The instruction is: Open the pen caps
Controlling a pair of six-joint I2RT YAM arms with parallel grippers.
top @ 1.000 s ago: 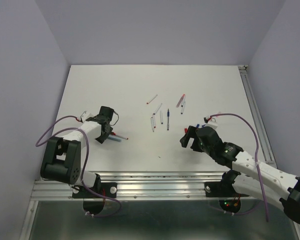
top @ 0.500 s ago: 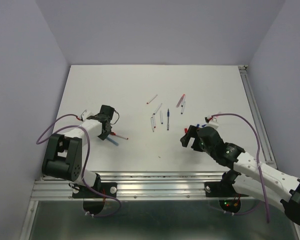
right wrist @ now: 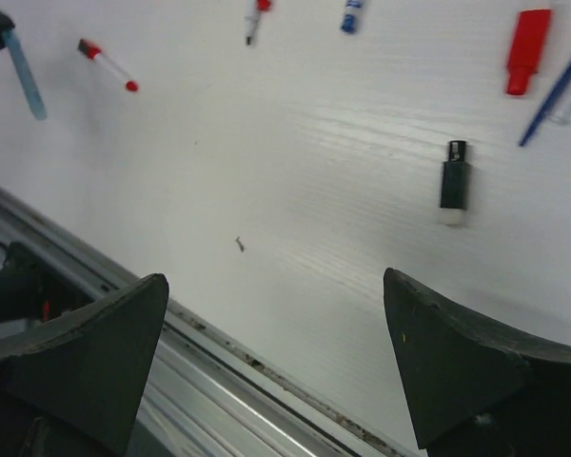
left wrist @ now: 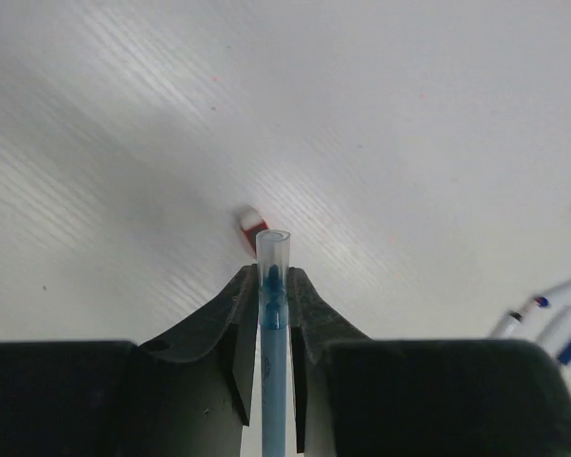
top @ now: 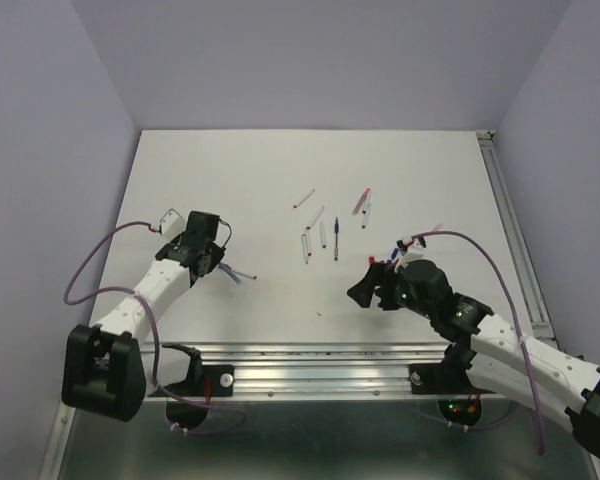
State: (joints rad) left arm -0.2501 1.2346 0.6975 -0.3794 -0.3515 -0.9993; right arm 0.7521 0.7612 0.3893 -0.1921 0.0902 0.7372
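Note:
My left gripper (top: 206,258) is shut on a pale blue pen (left wrist: 273,314) whose open clear end sticks out past the fingertips; it holds the pen a little above the table. A red-tipped pen (left wrist: 251,227) lies on the table just beyond it, and it also shows in the top view (top: 243,272). My right gripper (right wrist: 276,333) is open and empty, over the table near the front rail. A loose black cap (right wrist: 454,181) and a red cap (right wrist: 527,40) lie ahead of it. Several thin pens (top: 321,231) lie mid-table.
The metal front rail (right wrist: 219,343) runs just under my right gripper. A blue pen (right wrist: 552,90) lies beside the red cap. More pens with blue tips (left wrist: 542,319) lie at the right of the left wrist view. Purple cables loop beside both arms.
My left arm has swung and lifted, carrying the blue pen off the table beside the red-tipped pen. My right gripper has moved a little left and toward the front rail.

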